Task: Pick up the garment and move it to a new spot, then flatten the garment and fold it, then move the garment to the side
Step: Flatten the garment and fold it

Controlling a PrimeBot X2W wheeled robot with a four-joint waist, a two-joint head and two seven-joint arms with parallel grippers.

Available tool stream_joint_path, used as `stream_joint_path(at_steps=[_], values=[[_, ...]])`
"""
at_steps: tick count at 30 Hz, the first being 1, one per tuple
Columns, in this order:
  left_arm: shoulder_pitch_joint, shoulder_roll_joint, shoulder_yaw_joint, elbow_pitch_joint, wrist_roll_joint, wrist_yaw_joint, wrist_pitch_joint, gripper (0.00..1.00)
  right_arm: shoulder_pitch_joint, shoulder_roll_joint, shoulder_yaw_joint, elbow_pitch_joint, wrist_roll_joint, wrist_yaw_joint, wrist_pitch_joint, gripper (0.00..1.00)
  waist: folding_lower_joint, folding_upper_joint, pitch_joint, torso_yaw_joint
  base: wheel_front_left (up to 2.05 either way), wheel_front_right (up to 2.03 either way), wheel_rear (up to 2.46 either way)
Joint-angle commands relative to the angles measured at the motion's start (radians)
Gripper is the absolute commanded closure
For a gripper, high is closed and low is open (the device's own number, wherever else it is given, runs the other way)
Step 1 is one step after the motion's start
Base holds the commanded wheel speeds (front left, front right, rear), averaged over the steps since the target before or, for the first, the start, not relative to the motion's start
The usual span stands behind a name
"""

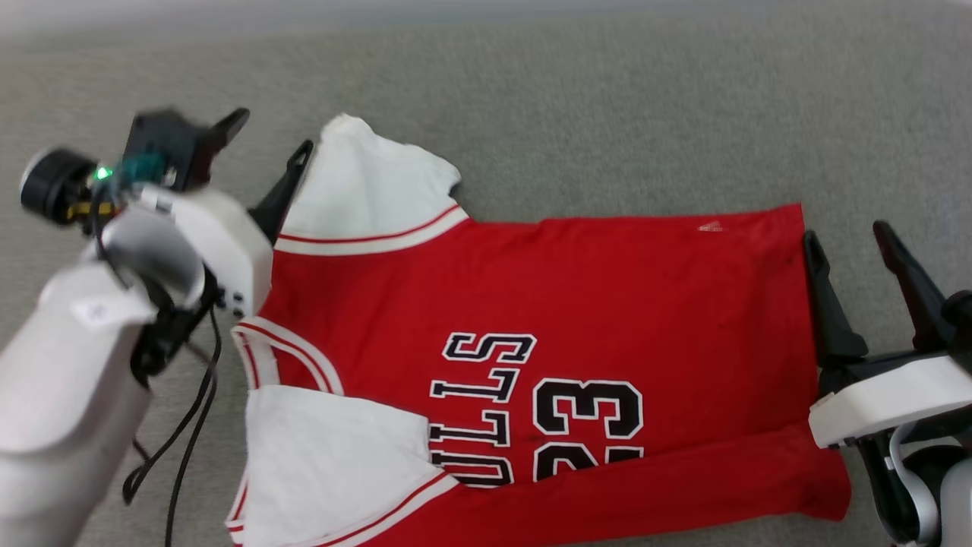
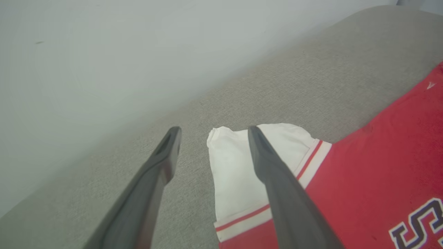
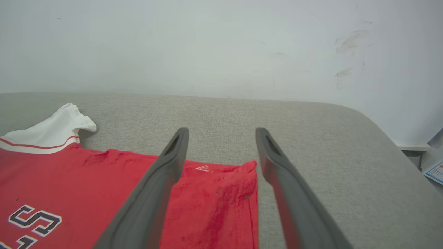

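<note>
- Stretching across the scene, a grey padded surface (image 1: 607, 114) meets a pale wall (image 3: 207, 45).
- On it the red shirt (image 1: 569, 304) lies spread, lettering up, near edge seemingly folded over.
- Left gripper (image 1: 267, 135) hangs open and empty by the far white sleeve (image 1: 364, 182).
- Right gripper (image 1: 847, 234) stands open, empty, just beside the shirt's bottom end.

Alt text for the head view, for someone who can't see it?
A red shirt with white sleeves lies spread, lettering up, on grey fabric. The open left gripper is at its upper sleeve, the open right gripper beside its hem.
</note>
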Motion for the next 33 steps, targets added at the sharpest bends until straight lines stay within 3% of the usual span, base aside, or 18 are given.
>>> stream_joint_path(at_steps=[1,6,11,19,25,26,28,29,33], values=[[-0.043,0.000,-0.017,0.026,-0.010,-0.014,0.043,0.00,-0.020,0.010,0.004,-0.011,-0.010,-0.001,-0.003,0.00,-0.0002,0.0000,0.067,-0.040,0.00,0.00,0.00],[-0.209,0.015,-0.093,0.128,-0.056,-0.044,0.245,0.00,-0.042,0.024,0.020,-0.029,-0.017,-0.001,-0.010,0.00,-0.0002,0.0000,0.128,-0.068,0.00,0.00,0.00],[-0.331,0.039,-0.172,0.193,-0.101,-0.048,0.355,0.00,-0.055,0.035,0.032,-0.024,-0.022,-0.001,-0.023,0.00,-0.0002,0.0000,0.178,-0.087,0.00,0.00,0.00],[-0.463,0.072,-0.239,0.299,-0.142,-0.049,0.372,0.00,-0.082,0.040,0.051,-0.017,-0.019,-0.001,-0.041,0.00,-0.0002,0.0000,0.243,-0.110,0.00,0.00,0.00],[-0.494,0.059,-0.303,0.380,-0.183,-0.049,0.406,0.00,-0.098,0.040,0.062,-0.008,-0.009,-0.001,-0.050,0.00,-0.0002,0.0000,0.271,-0.118,0.00,0.00,0.00],[-0.489,0.054,-0.317,0.383,-0.200,-0.049,0.413,0.03,-0.099,0.040,0.063,-0.006,-0.007,-0.001,-0.051,0.00,-0.0002,0.0000,0.272,-0.118,0.00,0.00,0.00],[-0.484,0.052,-0.342,0.388,-0.226,-0.050,0.423,0.63,-0.098,0.040,0.063,-0.002,-0.006,-0.001,-0.051,0.00,-0.0002,0.0000,0.274,-0.118,0.00,0.00,0.00],[-0.482,0.053,-0.354,0.390,-0.236,-0.050,0.426,1.00,-0.097,0.040,0.063,0.000,-0.006,-0.001,-0.052,0.00,-0.0002,0.0000,0.273,-0.117,0.00,0.00,0.00],[-0.475,0.061,-0.368,0.400,-0.273,-0.049,0.386,1.00,-0.099,0.040,0.057,0.011,-0.015,-0.001,-0.048,0.00,-0.0002,0.0000,0.260,-0.108,0.00,0.00,0.00]])
